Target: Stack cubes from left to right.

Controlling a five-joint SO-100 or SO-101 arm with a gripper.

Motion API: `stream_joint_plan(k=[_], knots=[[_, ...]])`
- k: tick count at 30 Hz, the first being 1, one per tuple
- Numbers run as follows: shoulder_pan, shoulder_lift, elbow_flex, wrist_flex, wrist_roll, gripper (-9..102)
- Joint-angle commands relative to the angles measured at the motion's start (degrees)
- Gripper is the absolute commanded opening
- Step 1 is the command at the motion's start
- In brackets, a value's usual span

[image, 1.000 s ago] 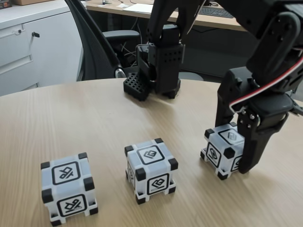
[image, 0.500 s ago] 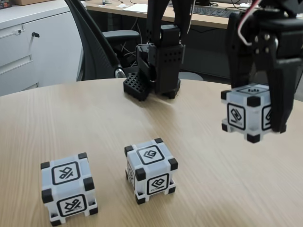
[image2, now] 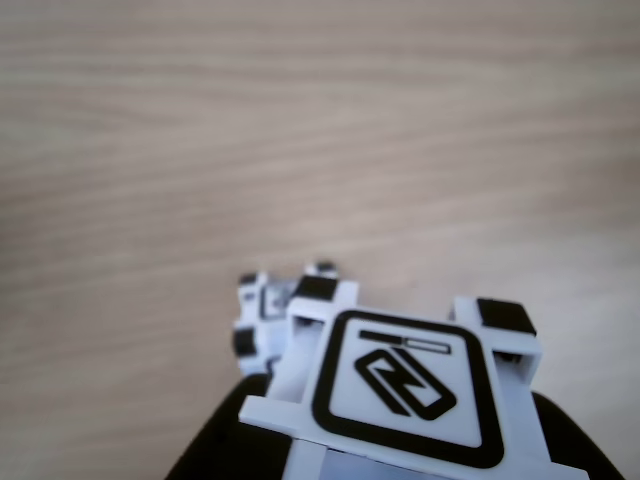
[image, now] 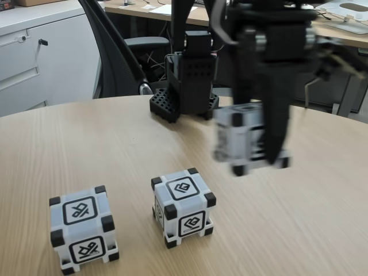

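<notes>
In the fixed view the jaws [image: 257,150] are closing around one cube [image: 244,140] and are holding it in the air above the wooden surface [image: 115,144]. This held cube is blurred, so its symbols cannot be read there. Taking the middle cube [image: 183,207] as landmark: the held cube is hanging up and to the right of it, well clear of the surface and not touching it. The left cube [image: 82,229] is standing on the surface to the left of the middle cube, apart from it. Behind the middle cube, at the far edge of the surface, the black arm base [image: 187,86] is standing, and an office chair [image: 115,52] is showing beyond the edge.

In the other view the held cube [image2: 400,390] is filling the lower part, with one framed symbol facing the camera. Another cube [image2: 262,318] is lying blurred on the surface [image2: 300,120] just behind its left corner.
</notes>
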Motion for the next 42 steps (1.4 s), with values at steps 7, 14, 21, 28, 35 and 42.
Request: stream_joint_plan(k=[7,14,21,28,35,42], knots=[[16.35,3.52,-1.14,-0.18,-9.23,0],[22.68,3.08,-1.14,-0.7,-12.3,0],[28.21,2.81,-1.23,-0.88,-15.12,0],[31.11,2.55,-1.41,-1.05,-16.79,0],[32.61,0.62,-6.94,-1.14,-16.88,0],[32.7,-8.26,-17.05,-1.14,-17.4,0]])
